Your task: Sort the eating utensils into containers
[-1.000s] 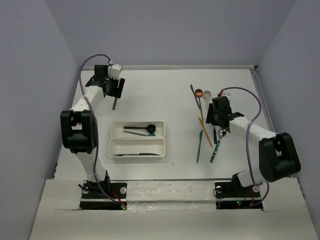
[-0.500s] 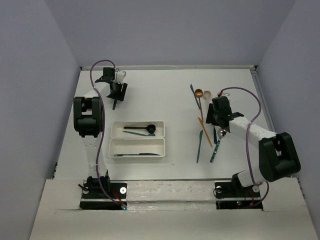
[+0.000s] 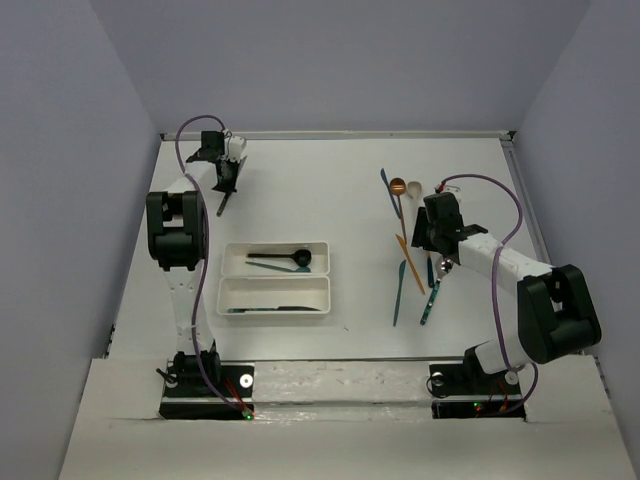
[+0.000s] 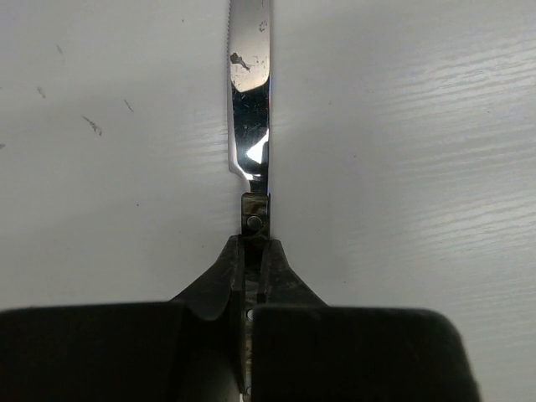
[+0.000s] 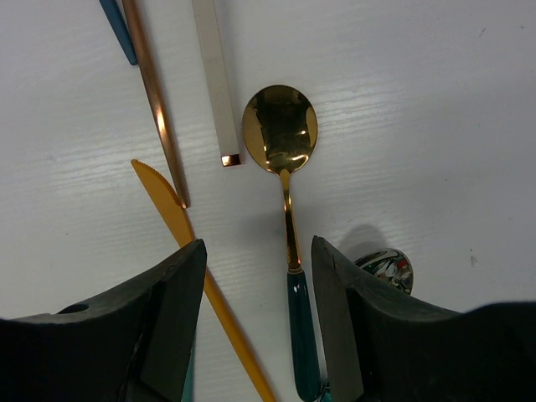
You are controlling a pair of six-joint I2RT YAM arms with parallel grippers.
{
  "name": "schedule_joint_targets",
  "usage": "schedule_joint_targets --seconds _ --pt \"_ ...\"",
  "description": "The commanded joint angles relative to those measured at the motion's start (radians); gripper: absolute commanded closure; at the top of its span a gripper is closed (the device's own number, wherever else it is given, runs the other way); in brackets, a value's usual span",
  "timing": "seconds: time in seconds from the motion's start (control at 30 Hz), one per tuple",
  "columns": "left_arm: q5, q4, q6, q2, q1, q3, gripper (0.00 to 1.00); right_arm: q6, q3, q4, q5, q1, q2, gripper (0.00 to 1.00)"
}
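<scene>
— left gripper (image 4: 254, 247), what was its state?
— closed tight on the knife (image 4: 251, 109) handle, blade on the table (image 3: 320, 200) near its far left corner.
— and the right gripper (image 5: 256, 247)?
— jaws stood wide, above the gold spoon (image 5: 280, 130) near the table's right edge.

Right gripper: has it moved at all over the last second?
No. In the top view the right gripper sits at the same spot beside the orange knife and below the copper spoon, jaws open as before.

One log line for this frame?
left gripper: shut on knife | right gripper: open, over gold spoon | phase: grasp
</scene>
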Motion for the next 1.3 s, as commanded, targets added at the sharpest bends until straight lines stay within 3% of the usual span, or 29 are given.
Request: schedule_joint_targets --seconds 0.0,0.2,0.47,0.63,0.77,0.93,1.27 --pt "0.082 0.0 0.005 0.003 0.063 -0.037 1.0 0.006 -0.007 0.033 0.017 -0.002 -0.004 0.41" --pt "0.2 0.148 0.032 -0.227 0.073 -0.193 1.0 0.006 -0.009 0.035 0.019 -0.002 -0.006 0.41" --pt "0.379 0.133 0.098 -0.589 0.07 -0.328 1.0 0.006 -0.009 0.035 0.019 -0.002 -0.009 0.41" --pt "0.462 0.076 0.316 -0.909 0.018 -0.567 1.0 0.006 -0.01 0.036 0.017 -0.002 -0.009 0.41" --pt "0.433 -0.022 0.465 -1.077 -0.117 -0.745 1.0 0.006 -0.01 0.036 0.011 -0.002 -0.009 0.41" --pt "0.335 -0.124 0.539 -1.198 -0.268 -0.907 1.0 0.004 -0.01 0.038 0.005 -0.002 -0.015 0.41" --pt "0.366 -0.269 0.763 -1.266 -0.351 -1.013 1.0 0.012 -0.017 0.036 0.02 -0.002 -0.026 0.41"
